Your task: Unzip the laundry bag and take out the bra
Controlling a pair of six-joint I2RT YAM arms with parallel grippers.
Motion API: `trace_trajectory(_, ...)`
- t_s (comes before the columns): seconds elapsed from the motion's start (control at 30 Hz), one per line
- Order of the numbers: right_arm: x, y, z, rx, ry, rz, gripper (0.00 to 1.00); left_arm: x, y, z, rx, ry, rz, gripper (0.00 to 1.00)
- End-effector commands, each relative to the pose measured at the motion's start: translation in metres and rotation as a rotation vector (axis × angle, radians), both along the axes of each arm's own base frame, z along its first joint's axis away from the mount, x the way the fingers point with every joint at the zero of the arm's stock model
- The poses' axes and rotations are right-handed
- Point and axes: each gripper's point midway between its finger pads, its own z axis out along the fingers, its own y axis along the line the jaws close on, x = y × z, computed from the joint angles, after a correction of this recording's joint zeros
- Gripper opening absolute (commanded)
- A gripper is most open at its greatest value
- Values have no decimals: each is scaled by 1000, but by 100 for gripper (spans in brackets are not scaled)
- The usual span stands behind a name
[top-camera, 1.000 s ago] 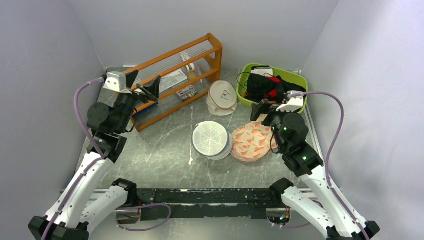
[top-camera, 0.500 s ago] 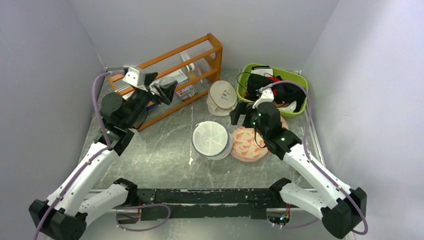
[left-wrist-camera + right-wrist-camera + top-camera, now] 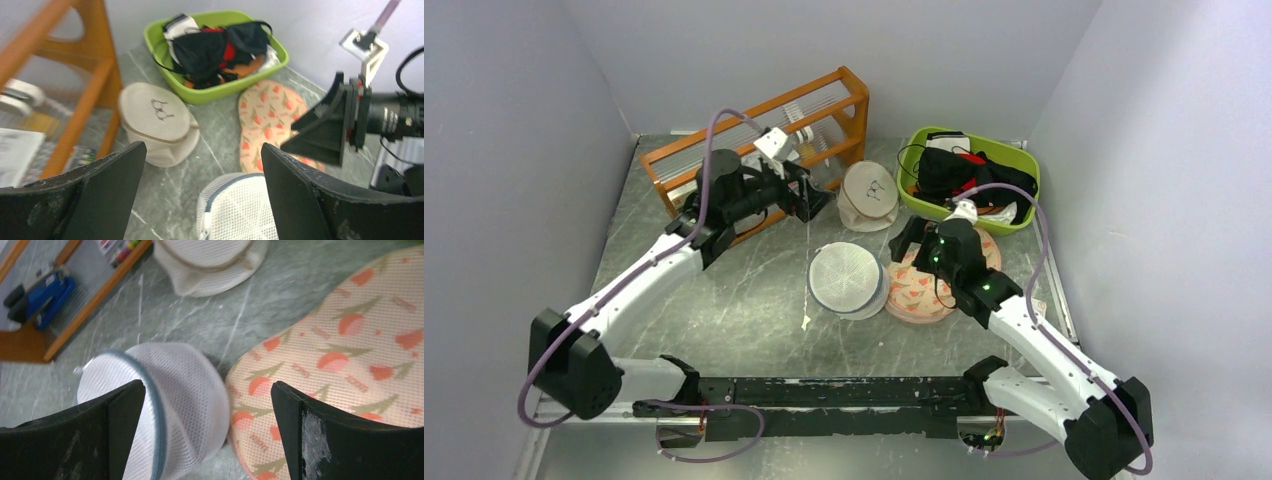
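White mesh laundry bag point(image 3: 848, 280) sits mid-desk point(image 3: 724, 300), flat face up, shut as far as I can tell, right up against a peach printed pad point(image 3: 939, 285) on its right. Bra not visible anywhere; I judge it's inside and the mesh hides it. Bag lies between both arms, so I guess 1 tool can pin it while the other pulls the zip.

Left tool point(image 3: 809, 197): jaws wide, holding nothing, hanging in front of the wooden rack point(image 3: 824, 100), well behind the bag. That arm is stretched forward and across toward centre, wrist nearly level, looking across at the green bin and the cream pouch point(image 3: 869, 195).

Right tool point(image 3: 911, 238): also wide and empty, hovering over the pad's edge just beside the bag, forearm reaching in leftward. Green bin point(image 3: 1024, 185) of dark clothes sits behind it.

Zip pull: can't pick it out for sure. Unzipping not yet started.
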Motion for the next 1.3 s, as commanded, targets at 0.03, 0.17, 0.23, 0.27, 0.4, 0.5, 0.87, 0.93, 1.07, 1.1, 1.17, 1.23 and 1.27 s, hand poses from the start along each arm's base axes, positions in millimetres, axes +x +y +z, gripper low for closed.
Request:
trace_trajectory(0.03,7,-32,-20,85,63,-136,100,-18,-36,-22,48,79,-197,98)
trace_trajectory(0.17,2,-39,-52,144,172,-122,100,-20,-52,-49,102,162,-258,98)
trace_trajectory(0.23,0,-43,-65,176,200,-112,100,-25,-62,-61,116,205,-305,97)
trace_trajectory(0.27,0,-47,-71,183,212,-119,100,-27,-68,-69,125,230,-326,97)
trace_trajectory(0.4,1,-71,-93,135,253,-187,100,-32,-83,-96,169,309,-381,99)
trace_trajectory(0.5,1,-88,-110,128,288,-236,100,-32,-92,-120,225,392,-412,98)
trace_trajectory(0.87,9,-122,-102,115,264,-313,100,-35,-94,-165,361,504,-439,100)
trace_trajectory(0.93,10,-122,-91,102,225,-288,100,-35,-92,-164,374,485,-439,100)
trace_trajectory(1.07,11,-107,-68,111,151,-168,100,-33,-89,-165,394,468,-424,100)
trace_trajectory(1.1,11,-101,-63,123,135,-132,100,-31,-88,-166,399,469,-412,99)
trace_trajectory(1.17,11,-90,-53,146,99,-66,100,-27,-86,-172,418,486,-388,93)
trace_trajectory(1.23,10,-80,-46,168,82,-9,100,-24,-85,-177,438,510,-367,82)
trace_trajectory(1.27,10,-76,-45,174,81,9,100,-22,-85,-179,446,524,-358,74)
